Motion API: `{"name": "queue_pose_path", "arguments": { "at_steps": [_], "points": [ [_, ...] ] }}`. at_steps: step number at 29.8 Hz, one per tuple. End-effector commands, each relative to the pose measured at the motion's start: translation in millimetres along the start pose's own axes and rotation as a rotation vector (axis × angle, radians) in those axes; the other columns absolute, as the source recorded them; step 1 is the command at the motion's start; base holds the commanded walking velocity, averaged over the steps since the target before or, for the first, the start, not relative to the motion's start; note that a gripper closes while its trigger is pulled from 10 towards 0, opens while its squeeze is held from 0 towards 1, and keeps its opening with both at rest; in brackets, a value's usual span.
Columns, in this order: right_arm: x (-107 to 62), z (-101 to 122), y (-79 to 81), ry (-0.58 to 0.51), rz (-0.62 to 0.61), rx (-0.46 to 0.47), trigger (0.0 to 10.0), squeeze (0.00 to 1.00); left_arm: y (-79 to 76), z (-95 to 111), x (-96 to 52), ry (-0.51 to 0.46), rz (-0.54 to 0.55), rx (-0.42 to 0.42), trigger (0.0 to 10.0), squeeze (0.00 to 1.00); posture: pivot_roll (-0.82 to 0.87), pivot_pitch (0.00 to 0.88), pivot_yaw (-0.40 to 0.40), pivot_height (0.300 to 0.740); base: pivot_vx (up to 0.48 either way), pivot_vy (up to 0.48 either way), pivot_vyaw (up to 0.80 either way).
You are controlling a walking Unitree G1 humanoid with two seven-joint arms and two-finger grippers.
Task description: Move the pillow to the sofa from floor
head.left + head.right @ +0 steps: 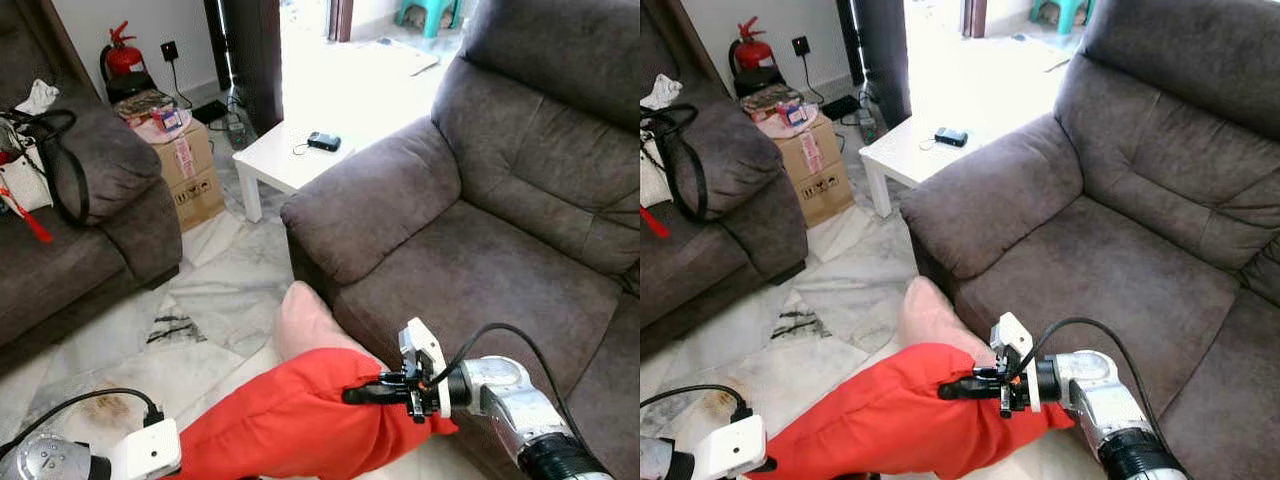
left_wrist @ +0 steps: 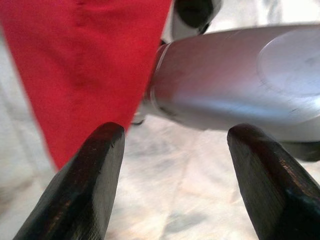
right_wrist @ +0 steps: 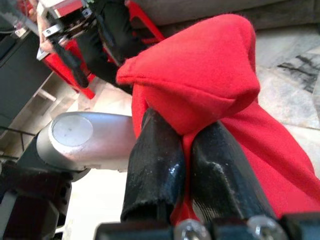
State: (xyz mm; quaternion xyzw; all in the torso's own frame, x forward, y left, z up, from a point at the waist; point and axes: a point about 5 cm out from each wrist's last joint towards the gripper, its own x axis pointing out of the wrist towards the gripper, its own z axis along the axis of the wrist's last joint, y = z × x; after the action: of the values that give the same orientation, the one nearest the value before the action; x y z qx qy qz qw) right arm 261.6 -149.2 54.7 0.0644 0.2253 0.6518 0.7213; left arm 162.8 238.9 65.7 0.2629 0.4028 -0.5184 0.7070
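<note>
**Pillow gripped and lifted, not yet on the sofa**

Your right pincer [image 1: 362,392] is clamped on a fold of the red pillow [image 1: 290,420]; in the right wrist view its two black fingers [image 3: 152,165] squeeze the fabric between them, with a bunched corner of cloth standing up past the tips. Your left pincer [image 2: 172,185] sits at the pillow's lower end with its fingers spread apart, and nothing lies between them; the red cloth hangs just beside one finger, in front of the silver right arm.

The pillow hangs low in front of you, over the marble floor [image 1: 215,300], just beside the front edge of the grey sofa [image 1: 470,260]. Whether its lower end touches the floor you cannot tell from here. A pale pink cushion [image 1: 305,320] lies just behind it, against the sofa's front corner under the armrest.

So, as I judge it, the pick-up is done and the carry is under way. What is left for you: raise the pillow above the seat's front edge, bring it over the seat cushion, and let go there. The one-sided grip on a fold may let the pillow sag and catch on the seat edge, so lift well clear first. The white side bench [image 1: 285,155] beyond the armrest is well apart from your path.
</note>
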Motion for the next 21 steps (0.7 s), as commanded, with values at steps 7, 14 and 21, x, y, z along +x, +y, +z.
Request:
{"name": "queue_pose_path", "arguments": {
  "at_steps": [7, 14, 21],
  "points": [
    [0.6, 13, 5.6, -0.001, 0.097, -0.084, 10.0, 0.00, -0.7, -10, 5.0, 0.079, 0.036, 0.092, 10.0, 0.00, 0.22, 0.100, -0.037, 0.740, 0.000, 0.000, 0.00],
    [3.0, 14, 6.8, -0.002, 0.114, -0.082, 10.0, 0.00, -3.6, -27, 8.7, 0.167, 0.069, 0.181, 10.0, 0.00, 0.22, 0.098, -0.037, 0.740, 0.000, 0.000, 0.00],
    [1.2, 15, 5.2, 0.000, 0.109, -0.086, 10.0, 0.00, 9.3, -30, 21.5, 0.112, 0.242, 0.231, 10.0, 0.00, 0.21, 0.094, -0.040, 0.740, 0.000, 0.000, 0.00]
  ]
}}
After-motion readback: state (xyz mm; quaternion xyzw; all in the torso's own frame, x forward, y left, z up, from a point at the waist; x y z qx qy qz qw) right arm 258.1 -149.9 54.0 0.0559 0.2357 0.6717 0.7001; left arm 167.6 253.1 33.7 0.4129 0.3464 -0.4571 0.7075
